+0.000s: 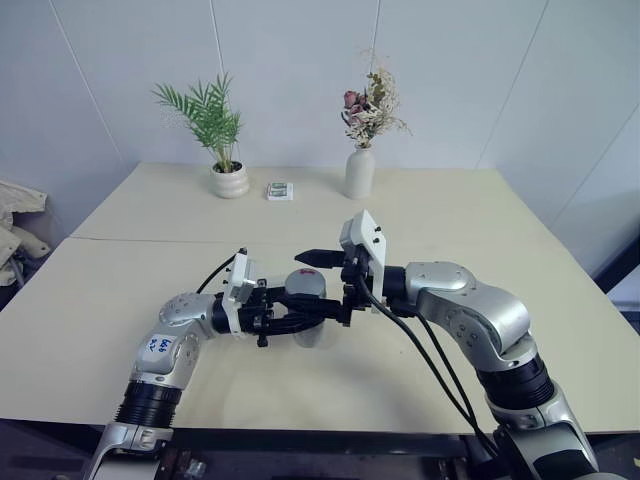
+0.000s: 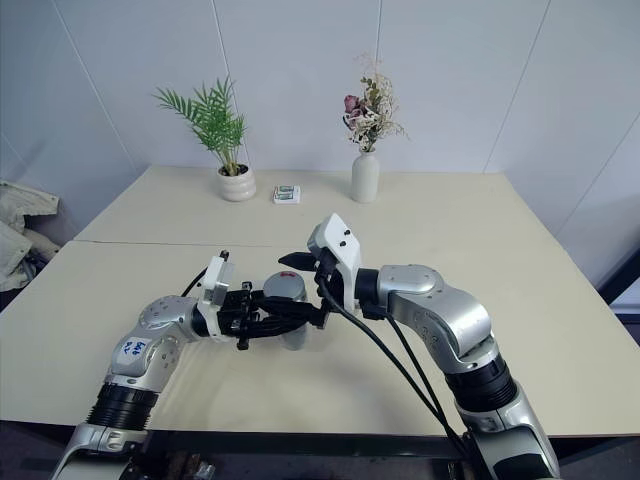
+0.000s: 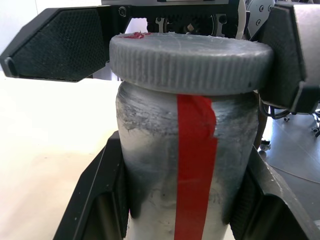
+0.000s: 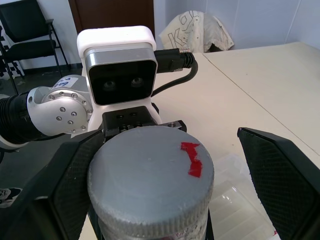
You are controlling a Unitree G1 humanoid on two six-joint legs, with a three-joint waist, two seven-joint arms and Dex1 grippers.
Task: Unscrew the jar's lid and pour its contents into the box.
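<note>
One jar [image 3: 170, 165] w/ red tape, grey lid [image 3: 190, 62] on | left gripper [image 1: 305, 318] pinching jar | right gripper [image 4: 165, 175] spread

1. A pale cream table [image 1: 480, 230] is seen, crossed by a seam running left to right.
2. Near its far edge, a white plant pot [image 1: 230, 181], a small patterned item [image 1: 280, 191] and a white flower vase [image 1: 359, 173] are set in a row.
3. A transparent box [image 4: 240, 210] is seen lying on the tabletop.

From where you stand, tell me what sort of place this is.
Probably an office or lab room set up for tabletop tests: a plain cream table against white wall panels, dressed with a potted plant and a vase of dried flowers, and a black chair nearby.
</note>
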